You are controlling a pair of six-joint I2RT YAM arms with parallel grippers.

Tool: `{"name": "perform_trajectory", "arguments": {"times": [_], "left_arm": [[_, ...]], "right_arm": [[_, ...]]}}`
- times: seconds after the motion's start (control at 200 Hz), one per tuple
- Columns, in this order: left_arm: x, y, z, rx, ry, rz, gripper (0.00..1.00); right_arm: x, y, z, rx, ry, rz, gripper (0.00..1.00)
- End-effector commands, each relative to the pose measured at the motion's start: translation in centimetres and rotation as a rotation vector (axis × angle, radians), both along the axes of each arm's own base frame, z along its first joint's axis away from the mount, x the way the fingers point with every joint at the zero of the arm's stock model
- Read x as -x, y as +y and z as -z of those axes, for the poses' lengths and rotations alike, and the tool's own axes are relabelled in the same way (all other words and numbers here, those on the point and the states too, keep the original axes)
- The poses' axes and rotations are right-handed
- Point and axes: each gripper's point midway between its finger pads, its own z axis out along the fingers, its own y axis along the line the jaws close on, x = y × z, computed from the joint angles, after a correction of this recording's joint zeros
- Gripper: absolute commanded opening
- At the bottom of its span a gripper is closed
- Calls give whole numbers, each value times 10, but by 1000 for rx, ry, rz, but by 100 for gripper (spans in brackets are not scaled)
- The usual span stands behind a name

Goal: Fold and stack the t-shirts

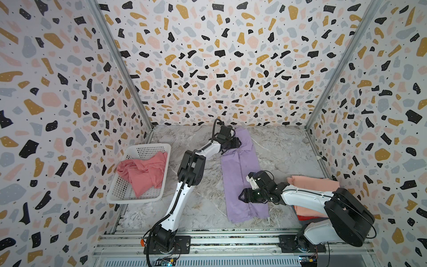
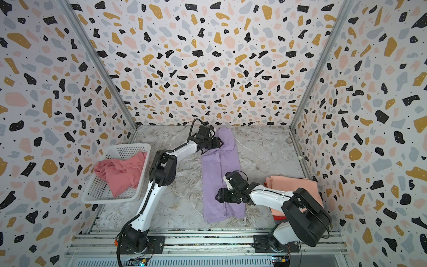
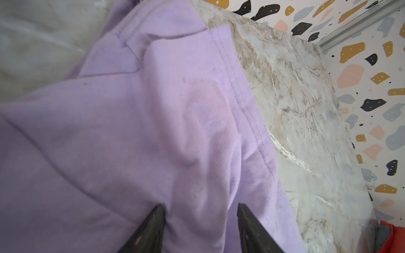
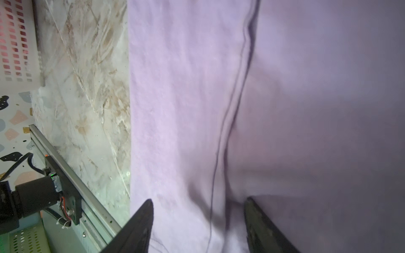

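T-shirts lie in three places on a grey marble-patterned table (image 1: 277, 148) inside a booth with terrazzo-print walls. The lilac shirt (image 1: 238, 175) (image 2: 215, 171) is at the centre of both top views, folded into a long, narrow strip that runs from the back of the table toward the front rail. It is soft, matte knit cloth, with a lengthwise fold line down its middle. A crumpled pink shirt (image 1: 143, 173) (image 2: 122, 173) fills a white perforated plastic basket (image 1: 147, 145) (image 2: 127, 145) at centre left. A flat, folded peach shirt (image 1: 312, 182) (image 2: 291, 182) lies at lower right, on a red shirt (image 1: 305, 217) (image 2: 277, 218) of which only an edge shows.

The left arm rises from the front rail at lower centre, bends at a black elbow, and reaches up and right to the far end of the lilac strip. The right arm rises from the rail at lower right, folds at a bulky black elbow, and reaches left over the near part of the strip.

The left gripper (image 1: 239, 143) (image 2: 219, 143) (image 3: 200, 209) has its jaws parted. Its thin black tips press into the lilac cloth (image 3: 153, 131) near a stitched hem, and a soft ridge of cloth swells between them. The right gripper (image 1: 240, 197) (image 2: 217, 197) (image 4: 198, 201) is also spread, its tips on the lilac cloth (image 4: 186, 109) to either side of the fold line. Neither gripper has cloth clamped.
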Motion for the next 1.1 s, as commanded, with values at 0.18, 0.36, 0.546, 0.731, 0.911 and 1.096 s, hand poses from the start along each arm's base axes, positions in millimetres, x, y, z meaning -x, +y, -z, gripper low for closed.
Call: {"name": "perform_trajectory", "arguments": {"times": [0.18, 0.36, 0.546, 0.731, 0.911, 1.096], "left_arm": [[-21, 19, 53, -154, -39, 28, 59], [-42, 4, 23, -81, -175, 20, 60], [-44, 6, -44, -55, -271, -15, 61], [-7, 5, -59, -52, -158, 52, 64], [19, 18, -22, -91, 9, 6, 63], [35, 25, 14, -102, 140, -30, 63]], "right_arm": [[74, -69, 45, 148, 183, 51, 66], [73, -66, 42, 129, 177, 54, 67], [61, -58, 31, 129, 132, 26, 67], [33, -45, 3, 133, 29, -2, 67], [8, -32, -12, 149, -40, -29, 68], [-8, -16, -14, 148, -52, -63, 68]]}}
